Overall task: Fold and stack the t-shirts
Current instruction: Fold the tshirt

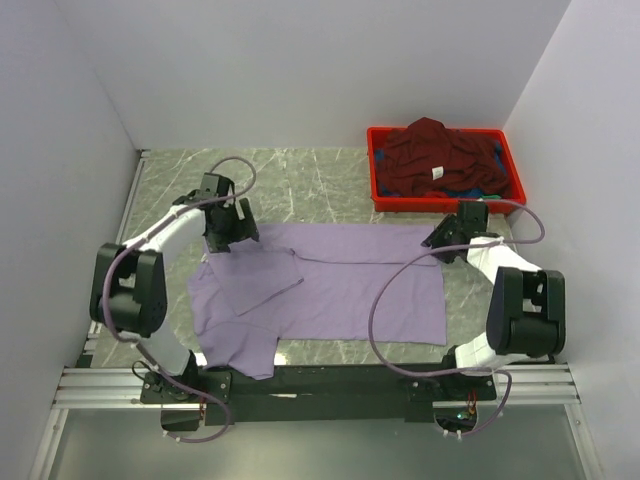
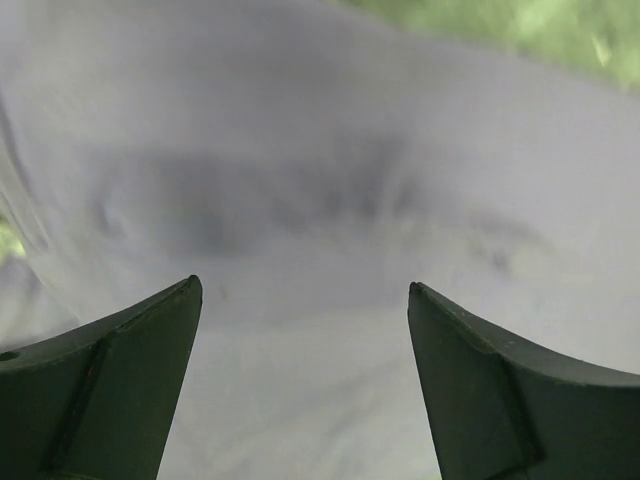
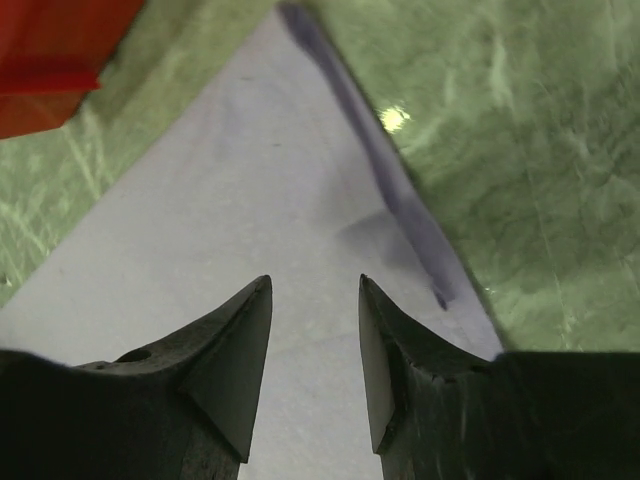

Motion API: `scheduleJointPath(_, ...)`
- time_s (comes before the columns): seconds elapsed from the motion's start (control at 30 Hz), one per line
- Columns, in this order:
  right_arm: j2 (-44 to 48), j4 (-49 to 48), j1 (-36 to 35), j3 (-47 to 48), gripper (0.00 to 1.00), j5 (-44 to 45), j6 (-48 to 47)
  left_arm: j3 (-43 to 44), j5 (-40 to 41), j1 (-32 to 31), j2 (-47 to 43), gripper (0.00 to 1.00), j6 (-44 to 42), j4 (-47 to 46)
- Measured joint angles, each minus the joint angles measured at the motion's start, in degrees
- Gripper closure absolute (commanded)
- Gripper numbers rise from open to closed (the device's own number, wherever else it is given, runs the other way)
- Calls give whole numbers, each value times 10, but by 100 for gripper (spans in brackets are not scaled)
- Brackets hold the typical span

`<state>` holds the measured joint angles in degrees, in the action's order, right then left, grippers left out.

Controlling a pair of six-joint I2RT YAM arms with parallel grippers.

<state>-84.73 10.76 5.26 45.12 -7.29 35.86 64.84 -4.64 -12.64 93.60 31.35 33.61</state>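
The lavender t-shirt (image 1: 340, 285) lies spread on the green marble table, its left sleeve folded in over the body. My left gripper (image 1: 226, 232) is open low over the shirt's far left corner; in the left wrist view (image 2: 303, 290) lavender cloth (image 2: 320, 180) fills the space between the fingers. My right gripper (image 1: 440, 240) is closing over the shirt's far right corner; the right wrist view (image 3: 315, 285) shows the cloth (image 3: 220, 220) and its edge. The dark maroon t-shirt (image 1: 435, 155), with a small white label, lies heaped in the red crate (image 1: 380, 190) with bits of blue and green beneath.
The red crate stands at the back right against the wall; its corner shows in the right wrist view (image 3: 50, 60). White walls close in the table on three sides. The arms' metal base rail (image 1: 320, 385) runs along the near edge.
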Motion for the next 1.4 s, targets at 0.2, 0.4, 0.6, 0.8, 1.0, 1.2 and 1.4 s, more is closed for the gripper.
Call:
scheduleJointPath(0.2,-52,13,12,7,55,-15,49,14,10,33,65,10,20,-43)
scheduleJointPath(0.4,-103,17,17,45,56,-28,75,46,8,52,123,10,41,-64)
scheduleJointPath(0.6,-153,19,28,100,56,-39,85,117,9,57,180,9,49,-64)
scheduleJointPath(0.8,-198,23,39,160,56,-37,85,181,5,57,224,9,54,-70)
scheduleJointPath(1.0,-194,34,39,168,55,-31,66,166,12,57,210,7,55,-74)
scheduleJointPath(1.2,-96,68,9,123,55,-1,36,28,52,74,51,18,56,-59)
scheduleJointPath(1.4,13,93,-69,64,55,29,4,-97,105,112,-123,39,66,-15)
